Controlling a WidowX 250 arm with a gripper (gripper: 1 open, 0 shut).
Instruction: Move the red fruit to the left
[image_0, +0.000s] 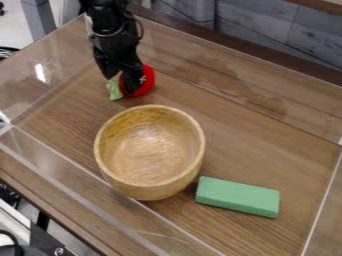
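My tool (122, 78) stands open over the fruit (135, 82), which lies on the tabletop (254, 120) beyond the bowl (150, 150). If I lift carelessly, a finger may nudge it and it rolls.

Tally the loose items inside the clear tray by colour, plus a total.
Red: 1, the small glossy red toy fruit with a green leafy top
Green: 1, the flat green rectangular block
Tan wood: 1, the round wooden bowl
Total: 3
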